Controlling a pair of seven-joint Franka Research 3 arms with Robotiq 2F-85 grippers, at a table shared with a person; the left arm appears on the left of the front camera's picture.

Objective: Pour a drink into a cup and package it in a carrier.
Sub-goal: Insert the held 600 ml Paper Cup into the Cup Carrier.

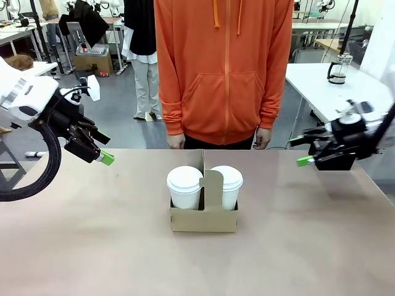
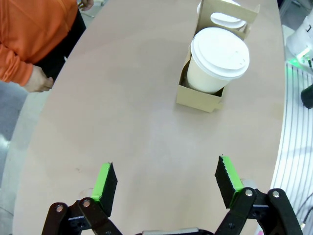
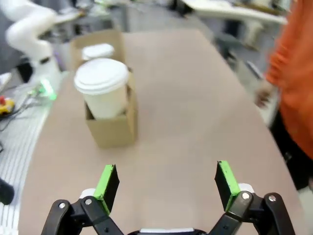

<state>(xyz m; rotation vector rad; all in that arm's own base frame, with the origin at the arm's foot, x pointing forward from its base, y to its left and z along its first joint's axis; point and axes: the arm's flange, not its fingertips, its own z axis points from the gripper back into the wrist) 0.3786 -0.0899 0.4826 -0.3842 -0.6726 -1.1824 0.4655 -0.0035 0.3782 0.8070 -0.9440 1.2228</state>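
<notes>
The brown cardboard carrier (image 1: 203, 220) stands at mid-table with its upright handle (image 1: 213, 187) between two white lidded cups, one on the left (image 1: 184, 188) and one on the right (image 1: 229, 185). The lids hide the drink. My left gripper (image 1: 104, 148) hangs open above the table's left side, well clear of the carrier. My right gripper (image 1: 300, 151) hangs open at the right, also apart. In the left wrist view the open gripper (image 2: 166, 181) faces the carrier (image 2: 199, 98) and the nearer cup (image 2: 217, 61). In the right wrist view the open gripper (image 3: 166, 183) faces the carrier (image 3: 115, 131) and a cup (image 3: 102, 90).
A person in an orange hoodie (image 1: 223, 68) stands at the table's far edge, hands (image 1: 176, 141) hanging by the edge. A glass jug with a black handle (image 1: 338, 69) sits on a white table at the back right. Bare tabletop (image 1: 92, 234) surrounds the carrier.
</notes>
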